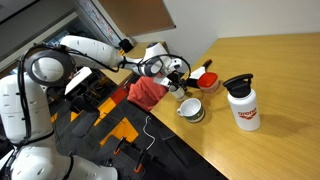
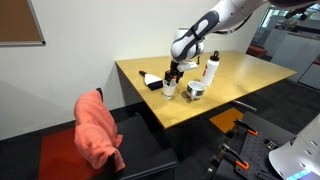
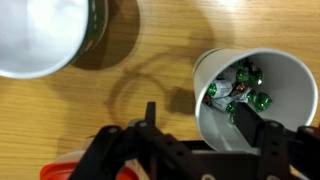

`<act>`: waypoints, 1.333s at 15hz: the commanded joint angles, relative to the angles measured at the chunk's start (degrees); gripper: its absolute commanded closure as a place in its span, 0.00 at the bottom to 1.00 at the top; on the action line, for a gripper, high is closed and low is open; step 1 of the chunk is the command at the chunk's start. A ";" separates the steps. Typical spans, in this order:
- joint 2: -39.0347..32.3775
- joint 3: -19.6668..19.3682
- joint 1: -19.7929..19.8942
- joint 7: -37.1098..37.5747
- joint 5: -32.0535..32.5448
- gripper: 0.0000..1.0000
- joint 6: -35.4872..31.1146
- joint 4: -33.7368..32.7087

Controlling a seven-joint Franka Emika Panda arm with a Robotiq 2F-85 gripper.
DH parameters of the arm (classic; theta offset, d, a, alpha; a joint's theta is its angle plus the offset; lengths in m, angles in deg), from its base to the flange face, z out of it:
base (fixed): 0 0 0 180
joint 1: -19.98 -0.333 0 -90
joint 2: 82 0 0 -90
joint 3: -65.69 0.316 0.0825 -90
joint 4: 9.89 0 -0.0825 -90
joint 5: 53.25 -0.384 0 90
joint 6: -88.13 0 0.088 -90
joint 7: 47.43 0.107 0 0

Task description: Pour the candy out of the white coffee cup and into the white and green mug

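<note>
The white coffee cup (image 3: pixel 255 95) stands upright on the wooden table at the right of the wrist view, with several green and red wrapped candies (image 3: pixel 243 88) inside. My gripper (image 3: pixel 198 118) is open and straddles the cup's near wall. One finger is inside the cup and the other is outside, with a gap to the wall. The white and green mug (image 3: pixel 40 35) is at the top left, its pale inside looking empty. In an exterior view the gripper (image 2: pixel 175 72) hangs over the cup (image 2: pixel 169 89), and the mug (image 2: pixel 195 90) stands beside it.
A red-and-white bowl (image 1: pixel 207 78) and a tall white bottle with a black lid (image 1: pixel 241 103) stand close behind the mug (image 1: pixel 190 108). A small black object (image 2: pixel 150 78) lies near the cup. A red cloth (image 2: pixel 100 125) hangs on a chair by the table edge.
</note>
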 commanded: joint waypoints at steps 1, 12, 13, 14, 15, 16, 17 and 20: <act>-1.50 0.28 0.24 2.03 -0.49 0.51 -0.81 -2.05; 5.08 0.51 -0.31 2.19 -0.55 0.99 -1.00 3.60; 7.61 0.36 -0.53 2.35 -0.48 1.00 -1.64 5.85; 9.58 -0.20 -1.01 2.94 0.01 0.99 -1.58 7.35; 12.21 -1.25 -1.85 4.10 1.00 0.99 -1.71 9.46; 14.64 -1.97 -2.38 5.04 1.74 0.99 -1.67 11.32; 17.40 -3.23 -3.34 6.87 3.21 0.99 -1.53 13.48; 24.40 -7.59 -6.32 14.29 10.59 0.99 -0.90 18.42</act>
